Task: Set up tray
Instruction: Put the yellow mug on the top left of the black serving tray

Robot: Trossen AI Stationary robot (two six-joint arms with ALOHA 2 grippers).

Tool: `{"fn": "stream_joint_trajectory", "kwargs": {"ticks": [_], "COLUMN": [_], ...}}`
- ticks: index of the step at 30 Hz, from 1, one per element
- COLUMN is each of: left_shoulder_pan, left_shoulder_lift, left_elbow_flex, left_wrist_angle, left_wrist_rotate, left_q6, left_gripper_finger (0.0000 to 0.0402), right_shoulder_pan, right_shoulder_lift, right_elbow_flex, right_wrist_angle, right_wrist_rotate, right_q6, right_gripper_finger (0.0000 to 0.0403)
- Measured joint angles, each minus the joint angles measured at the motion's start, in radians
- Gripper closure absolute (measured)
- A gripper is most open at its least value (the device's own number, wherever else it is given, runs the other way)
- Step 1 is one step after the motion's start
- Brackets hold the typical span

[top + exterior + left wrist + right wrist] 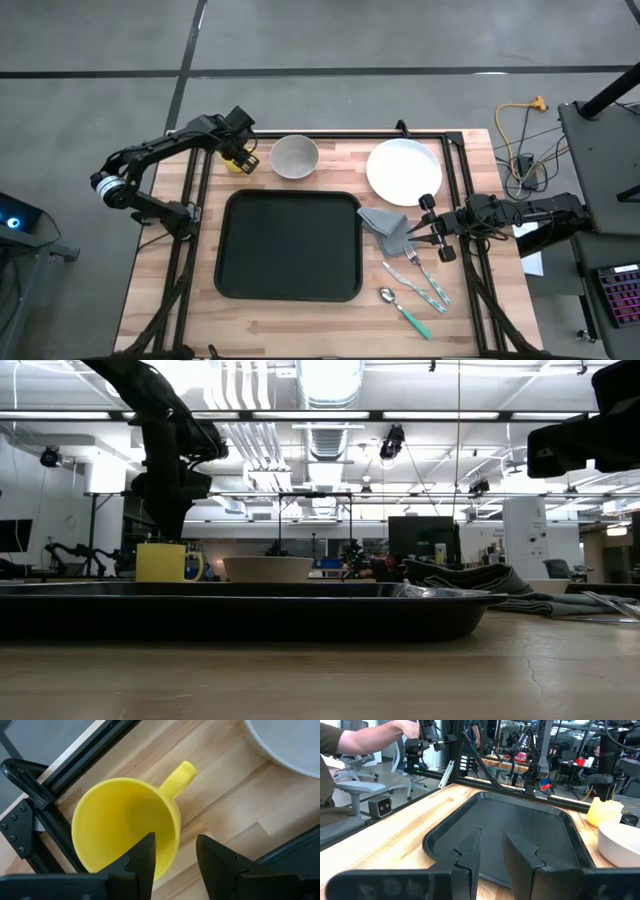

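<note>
The black tray [290, 245] lies in the middle of the table, with nothing on it. Beyond its far left corner stands a yellow mug [238, 162], upright on the wood. My left gripper [175, 865] hangs over the mug, pointing steeply down and open. One finger [145, 857] stands over the mug's hollow and the other [217, 862] outside its wall, on the side near the handle [180, 774]. I see no touch. My right gripper [491, 850] waits level at the table's right edge, with a narrow gap between its fingers and nothing in it.
A pale bowl [295, 157] and a round white plate [404, 170] stand along the far edge. A folded grey napkin [388, 228] lies right of the tray, with a fork [425, 280] and spoon [403, 308] nearer. A person's arm [365, 735] shows beyond the table.
</note>
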Motion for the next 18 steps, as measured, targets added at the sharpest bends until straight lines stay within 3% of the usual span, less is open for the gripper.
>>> {"fn": "stream_joint_trajectory", "kwargs": {"ticks": [18], "left_shoulder_pan": [0.0], "left_shoulder_lift": [0.004], "left_elbow_flex": [-0.058], "left_wrist_angle": [0.043], "left_wrist_rotate": [-0.001], "left_q6": [-0.003], "left_gripper_finger": [0.0279], "right_shoulder_pan": [0.0], "right_shoulder_lift": [0.0], "right_elbow_flex": [0.0], "right_wrist_angle": [0.0], "right_wrist_rotate": [0.0], "right_q6": [0.0], "right_gripper_finger": [0.0335]}}
